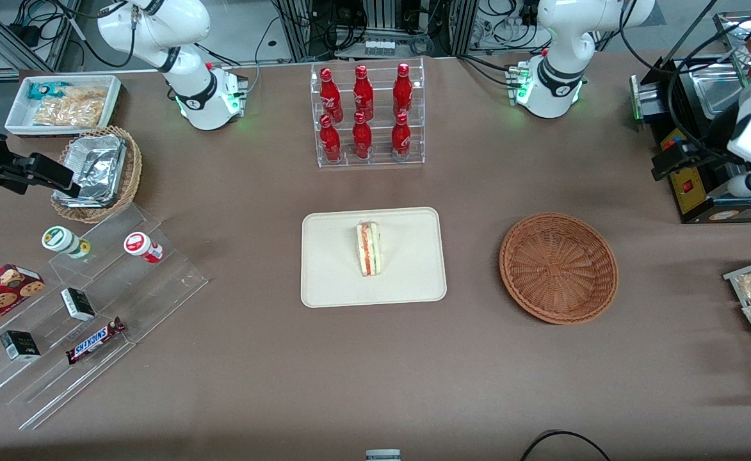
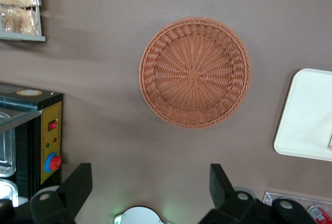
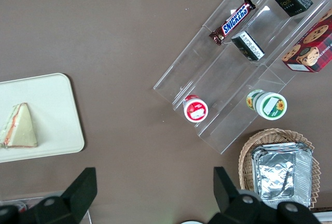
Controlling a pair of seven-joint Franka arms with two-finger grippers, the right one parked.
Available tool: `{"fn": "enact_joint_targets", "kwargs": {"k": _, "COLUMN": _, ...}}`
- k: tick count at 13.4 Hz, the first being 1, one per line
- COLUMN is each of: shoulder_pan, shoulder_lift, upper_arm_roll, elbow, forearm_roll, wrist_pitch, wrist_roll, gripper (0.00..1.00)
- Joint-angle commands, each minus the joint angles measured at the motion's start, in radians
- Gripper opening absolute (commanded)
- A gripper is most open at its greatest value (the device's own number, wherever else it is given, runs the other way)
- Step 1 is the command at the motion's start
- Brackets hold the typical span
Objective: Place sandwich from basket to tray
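Our gripper (image 2: 150, 187) hangs wide open and empty high above the table, with the bare basket (image 2: 195, 72) below it. The sandwich (image 1: 369, 248) already lies on the tray (image 1: 330, 282), well off to the side. We see little risk now, unless a low retreat sweep clips the basket's rim.

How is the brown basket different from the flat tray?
The basket is round, reddish-brown and woven; the tray is rectangular with rounded corners, cream and smooth. The basket holds nothing, while the tray has the sandwich lying on it. The basket curves up into a bowl; the tray is flat with a low rim. Both sit on the brown table. The gripper hangs open above the table beside the basket, holding nothing.
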Motion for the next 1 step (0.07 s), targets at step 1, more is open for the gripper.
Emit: {"fn": "enact_joint_targets", "kwargs": {"k": 1, "shoulder_pan": 0.006, "shoulder_lift": 0.050, "upper_arm_roll": -0.002, "elbow": 0.073, "forearm_roll": -0.010, "wrist_pitch": -0.020, "wrist_roll": 0.027, "gripper": 1.00}}
